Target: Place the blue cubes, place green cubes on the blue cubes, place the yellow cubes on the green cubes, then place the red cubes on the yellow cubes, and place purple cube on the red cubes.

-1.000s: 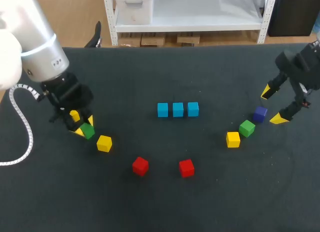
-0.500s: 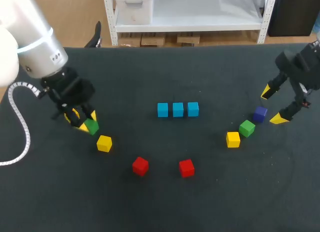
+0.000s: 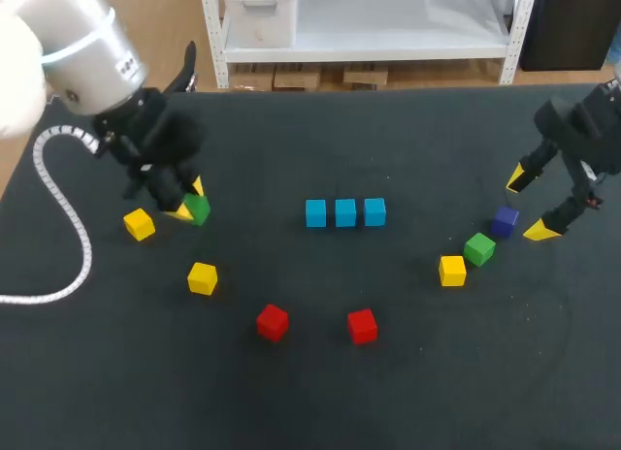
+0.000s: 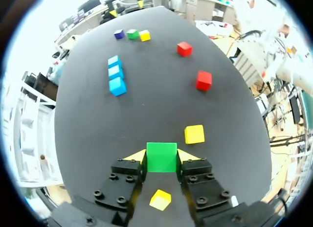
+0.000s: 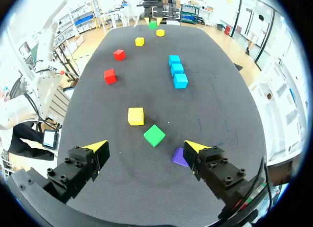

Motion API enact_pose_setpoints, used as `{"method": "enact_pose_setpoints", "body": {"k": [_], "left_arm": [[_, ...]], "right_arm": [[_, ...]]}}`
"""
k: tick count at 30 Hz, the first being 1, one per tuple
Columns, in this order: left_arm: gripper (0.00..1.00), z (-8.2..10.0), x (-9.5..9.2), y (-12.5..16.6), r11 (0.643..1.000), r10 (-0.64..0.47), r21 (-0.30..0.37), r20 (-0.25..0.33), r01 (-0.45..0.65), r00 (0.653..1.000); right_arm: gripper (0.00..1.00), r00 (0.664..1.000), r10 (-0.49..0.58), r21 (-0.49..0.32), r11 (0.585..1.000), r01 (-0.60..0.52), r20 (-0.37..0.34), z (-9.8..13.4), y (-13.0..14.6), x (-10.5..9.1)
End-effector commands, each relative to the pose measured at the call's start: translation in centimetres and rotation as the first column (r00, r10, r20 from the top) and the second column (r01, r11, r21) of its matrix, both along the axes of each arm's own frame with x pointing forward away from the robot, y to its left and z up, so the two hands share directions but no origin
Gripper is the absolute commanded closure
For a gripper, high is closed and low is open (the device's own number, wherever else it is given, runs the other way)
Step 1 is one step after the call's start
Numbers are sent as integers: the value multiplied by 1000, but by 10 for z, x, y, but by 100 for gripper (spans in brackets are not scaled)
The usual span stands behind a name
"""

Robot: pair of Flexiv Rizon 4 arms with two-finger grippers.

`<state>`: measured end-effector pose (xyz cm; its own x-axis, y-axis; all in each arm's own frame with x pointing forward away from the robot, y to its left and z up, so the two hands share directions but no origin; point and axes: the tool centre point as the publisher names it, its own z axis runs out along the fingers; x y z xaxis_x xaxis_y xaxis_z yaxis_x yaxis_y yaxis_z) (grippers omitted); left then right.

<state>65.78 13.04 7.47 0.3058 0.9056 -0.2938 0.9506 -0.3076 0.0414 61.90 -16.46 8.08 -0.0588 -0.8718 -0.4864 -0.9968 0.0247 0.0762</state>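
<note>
The left gripper (image 3: 188,202), upper left of the head view, is clamped on a green cube (image 3: 197,209). The left wrist view shows both yellow tips pressed against opposite sides of that cube (image 4: 162,157).

The right gripper (image 3: 530,205), at the right edge, has its fingers spread wide and holds nothing. The purple cube (image 3: 504,220) lies just beside one finger.

On the black table (image 3: 291,401):
- blue cubes (image 3: 345,212): three in a level row at centre frame, narrow gaps between them.
- second green cube (image 3: 479,248) and right yellow cube (image 3: 452,271): right of centre, in a diagonal line running down from the purple cube.
- left yellow cube (image 3: 139,224): just left of the left gripper.
- lower yellow cube (image 3: 202,277): below the left gripper, apart from it.
- left red cube (image 3: 273,322) and right red cube (image 3: 362,326): lower centre, well apart.
</note>
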Motion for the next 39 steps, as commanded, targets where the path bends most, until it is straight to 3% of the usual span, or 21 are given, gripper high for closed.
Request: {"method": "enact_pose_setpoints", "body": {"k": [1, 4, 6, 13, 16, 24, 39], "left_arm": [[100, 9, 11, -17, 999, 38, 26, 1, -38, 999], [100, 11, 17, -31, 997, 74, 28, -9, -74, 997], [100, 11, 20, -42, 996, 89, -10, -8, -89, 996], [100, 6, 30, -80, 988, 152, -9, -33, -152, 988], [100, 4, 34, -94, 987, 163, 7, -29, -163, 986], [100, -2, 43, -128, 989, 143, -36, -42, -145, 989], [100, -16, 49, -166, 980, 196, -20, -33, -197, 980]], "right_arm": [[0, 1000, 1, 2, 1000, -1, 1, 0, 0, 0], [0, 1000, 1, 2, 1000, -1, 1, 0, 0, 0], [0, 1000, 1, 2, 1000, -1, 1, 0, 0, 0], [0, 1000, 1, 2, 1000, -1, 1, 0, 0, 0], [0, 1000, 1, 2, 1000, -1, 1, 0, 0, 0], [0, 1000, 1, 2, 1000, -1, 1, 0, 0, 0], [0, 1000, 1, 2, 1000, -1, 1, 0, 0, 0]]}}
